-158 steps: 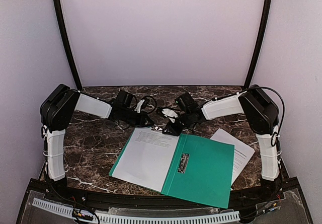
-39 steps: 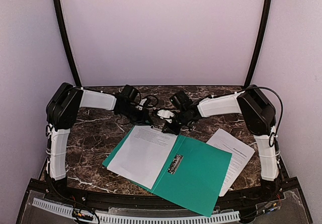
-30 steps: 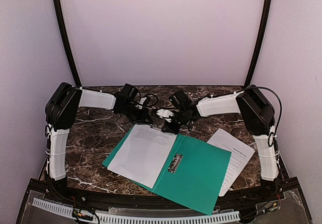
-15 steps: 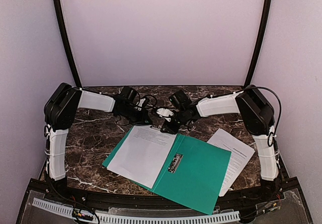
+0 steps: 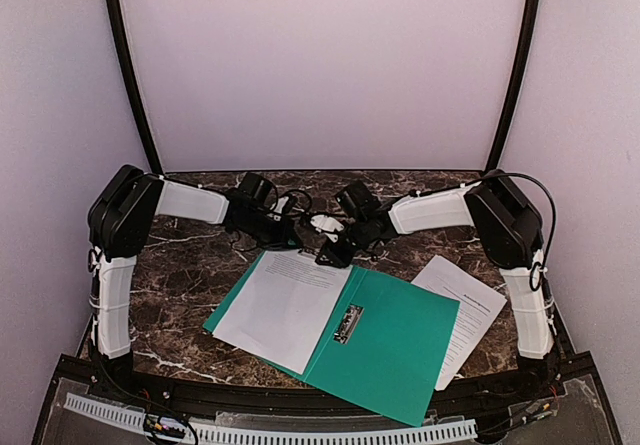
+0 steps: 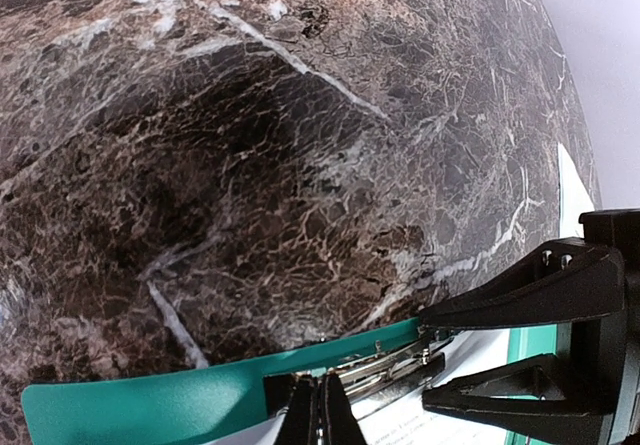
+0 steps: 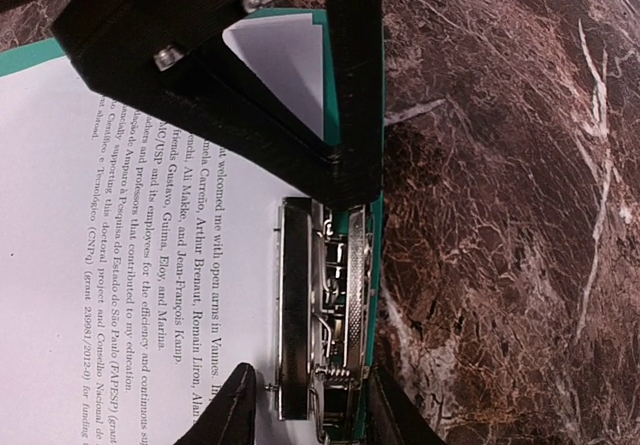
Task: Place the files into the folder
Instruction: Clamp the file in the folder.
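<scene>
The green folder lies open near the front edge, with one white printed file on its left half. The other file rests on the marble to the right, partly under the folder. A metal clip sits at the folder's far edge over the sheet's top. My right gripper is open, one finger on each side of that clip. My left gripper is shut, its tip down beside the clip's end with nothing seen between the fingers. In the top view the two grippers stand close together.
A second metal clip lies along the folder's spine. The table is dark veined marble with pale walls on three sides. A black rail and white cable strip run along the near edge.
My right gripper's jaws have widened around the clip over the last second. Since the oldest frame the folder has swung and shifted leftward; the arms have barely moved lately.
</scene>
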Robot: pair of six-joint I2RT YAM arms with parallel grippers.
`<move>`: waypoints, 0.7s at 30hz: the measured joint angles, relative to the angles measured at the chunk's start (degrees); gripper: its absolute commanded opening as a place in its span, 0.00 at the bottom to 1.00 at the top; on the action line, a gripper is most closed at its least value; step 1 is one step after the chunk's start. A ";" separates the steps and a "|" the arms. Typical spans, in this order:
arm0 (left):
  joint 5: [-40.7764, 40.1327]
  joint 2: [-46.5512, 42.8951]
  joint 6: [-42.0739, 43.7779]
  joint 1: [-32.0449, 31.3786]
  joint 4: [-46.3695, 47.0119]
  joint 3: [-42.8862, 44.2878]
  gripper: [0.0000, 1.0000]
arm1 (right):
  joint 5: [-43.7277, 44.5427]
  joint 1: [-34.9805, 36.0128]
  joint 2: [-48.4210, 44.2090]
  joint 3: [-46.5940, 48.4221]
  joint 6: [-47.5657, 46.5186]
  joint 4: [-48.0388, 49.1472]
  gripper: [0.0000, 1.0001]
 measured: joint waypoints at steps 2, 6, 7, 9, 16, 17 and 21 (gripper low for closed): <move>0.02 0.15 0.04 0.02 -0.39 0.26 0.01 | 0.07 0.00 0.04 0.00 0.33 0.15 0.34; 0.00 0.68 0.48 0.02 -2.14 1.49 0.01 | 0.26 -0.02 0.17 -0.02 0.72 0.44 0.30; 0.00 0.81 0.61 0.02 -2.69 1.81 0.01 | 0.31 -0.02 0.17 -0.07 0.81 0.50 0.28; -0.11 1.14 0.98 0.02 -4.02 2.71 0.01 | 0.52 -0.02 0.17 -0.13 1.16 0.66 0.24; -1.49 2.25 2.60 -0.11 -9.25 5.90 0.01 | 1.05 -0.11 0.17 -0.13 0.94 0.96 0.15; -1.70 2.43 2.71 -0.15 -9.92 6.36 0.01 | 1.09 -0.11 0.20 -0.13 0.79 0.98 0.15; -3.26 3.17 3.56 -0.26 -12.92 8.57 0.01 | 1.46 -0.11 0.35 -0.07 -0.02 1.40 0.14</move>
